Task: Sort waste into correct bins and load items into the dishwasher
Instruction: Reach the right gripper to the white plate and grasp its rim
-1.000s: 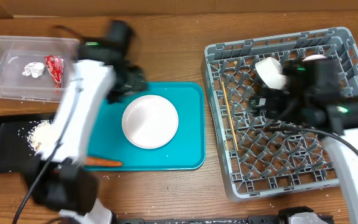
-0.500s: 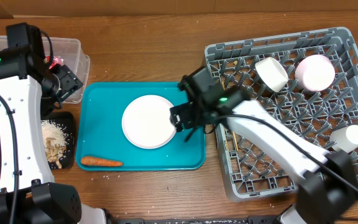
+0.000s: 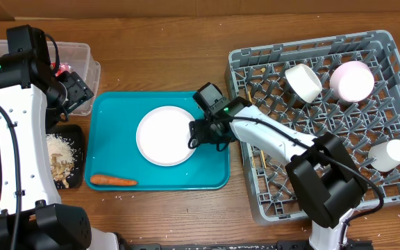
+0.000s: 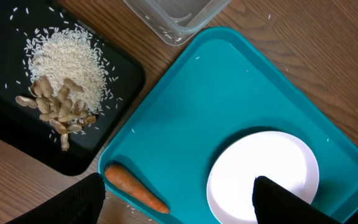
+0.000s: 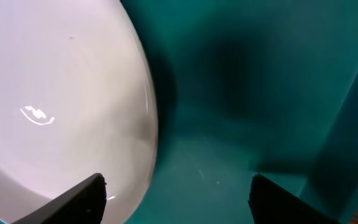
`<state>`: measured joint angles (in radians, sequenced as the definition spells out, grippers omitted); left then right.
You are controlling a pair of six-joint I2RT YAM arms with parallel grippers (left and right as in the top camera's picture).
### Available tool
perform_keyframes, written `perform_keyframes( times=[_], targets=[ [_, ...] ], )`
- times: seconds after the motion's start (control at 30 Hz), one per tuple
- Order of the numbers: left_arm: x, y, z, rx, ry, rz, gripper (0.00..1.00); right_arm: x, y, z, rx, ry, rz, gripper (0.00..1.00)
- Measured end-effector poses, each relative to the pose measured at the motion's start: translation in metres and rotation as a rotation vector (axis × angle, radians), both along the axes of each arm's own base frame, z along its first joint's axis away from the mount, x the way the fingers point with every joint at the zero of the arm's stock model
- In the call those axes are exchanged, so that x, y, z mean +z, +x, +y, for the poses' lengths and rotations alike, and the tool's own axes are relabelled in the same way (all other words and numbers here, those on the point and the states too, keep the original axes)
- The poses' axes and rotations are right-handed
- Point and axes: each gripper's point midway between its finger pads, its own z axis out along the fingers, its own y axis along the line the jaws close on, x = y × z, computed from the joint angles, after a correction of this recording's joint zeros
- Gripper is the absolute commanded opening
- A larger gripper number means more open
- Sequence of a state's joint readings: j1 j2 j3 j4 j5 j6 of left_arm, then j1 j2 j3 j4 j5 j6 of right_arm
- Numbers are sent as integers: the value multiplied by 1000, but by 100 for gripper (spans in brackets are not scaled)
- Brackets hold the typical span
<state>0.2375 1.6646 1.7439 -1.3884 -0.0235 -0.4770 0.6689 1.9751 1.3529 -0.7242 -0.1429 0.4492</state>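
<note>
— Plate point(image 3: 167, 135) location?
— Flat on the teal tray point(image 3: 117, 125), roughly at its middle, on the tabletop left of the rack point(image 3: 311, 187). My right end effector point(image 3: 203, 132) hangs low at the plate's right rim, fingers spread wide, nothing held. In the wrist view the rim runs between them.
— How will it handle?
— It is white, glossy and round, with a shallow curved lip. I judge it stiff, fairly light, slick under the pads and breakable if dropped. Lying flat on smooth plastic, it offers only the rim. I would pinch there, one finger under the lip and one on top, then tilt it up before lifting.
— Risk?
— It may skate across the tray rather than let a finger under, or slip out once tilted.
— And the other arm?
— My left end effector point(image 4: 178, 183) hovers by the tray's left side, also spread wide and empty. A carrot point(image 3: 113, 180), tapered and firm-looking, lies on the tray near its near edge. The rack is a grey plastic grid with pegs.
</note>
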Motion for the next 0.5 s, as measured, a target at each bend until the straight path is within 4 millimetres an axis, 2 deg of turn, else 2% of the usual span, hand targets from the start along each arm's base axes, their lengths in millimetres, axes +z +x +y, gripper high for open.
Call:
perform_keyframes(
  times=[0.13,0.23,0.37,0.47,0.5],
  targets=[
    [0,0,0,-13,4,1,78,15,17,8,-21,18,-54,76],
    [0,0,0,-14,3,2,78,19,31,12,-32,11,-92,76],
    [0,-1,0,-14,3,4,78,3,38,12,-40,-25,-92,70],
    [0,-1,0,-16,3,4,77,-16,34,5,-43,-70,-56,60],
    [0,-1,0,-16,3,5,77,-16,35,5,-45,-78,-58,54]
  ],
)
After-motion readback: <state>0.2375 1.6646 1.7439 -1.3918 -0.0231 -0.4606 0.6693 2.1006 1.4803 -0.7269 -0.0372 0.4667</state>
